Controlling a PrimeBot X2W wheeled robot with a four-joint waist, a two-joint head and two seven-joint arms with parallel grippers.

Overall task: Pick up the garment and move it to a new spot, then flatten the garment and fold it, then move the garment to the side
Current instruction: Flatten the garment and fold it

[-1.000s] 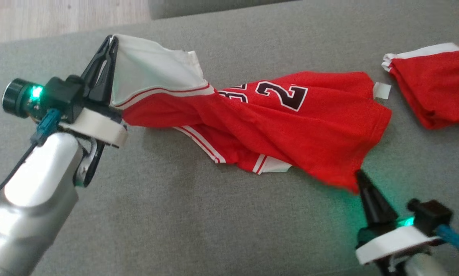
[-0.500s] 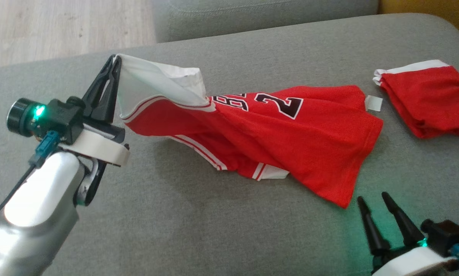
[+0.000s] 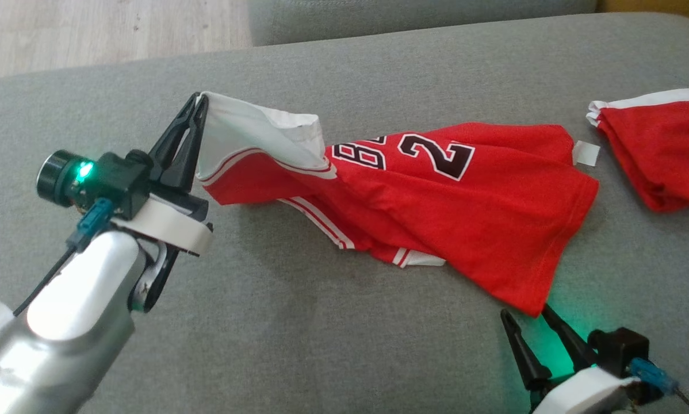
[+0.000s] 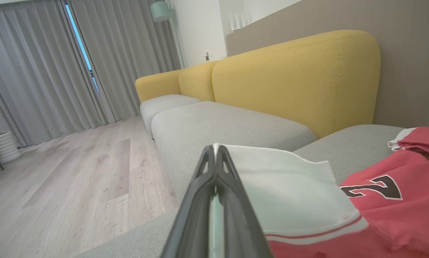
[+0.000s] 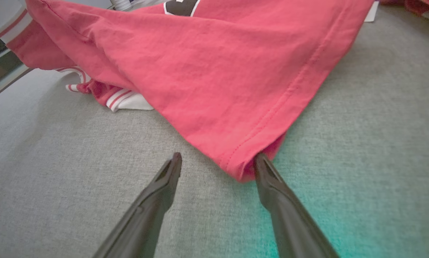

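Red garment (image 3: 465, 207) lies mid-seat on the grey sofa (image 3: 264, 322), its white end pinched aloft in the left claw (image 3: 198, 99), the right claw (image 3: 525, 313) gaping at the near hem corner, perhaps touching it: flattening seems underway, next needing a regrip there.

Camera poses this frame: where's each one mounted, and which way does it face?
Head: above, looking down on the grey sofa seat and red jersey; left claw with silver forearm, right claw.
Left wrist: low, along shut fingers pinching the jersey's white part, towards yellow backrest and curtains.
Right wrist: low over the seat, open fingers at the jersey's hem corner.
Shared: all three see the jersey.
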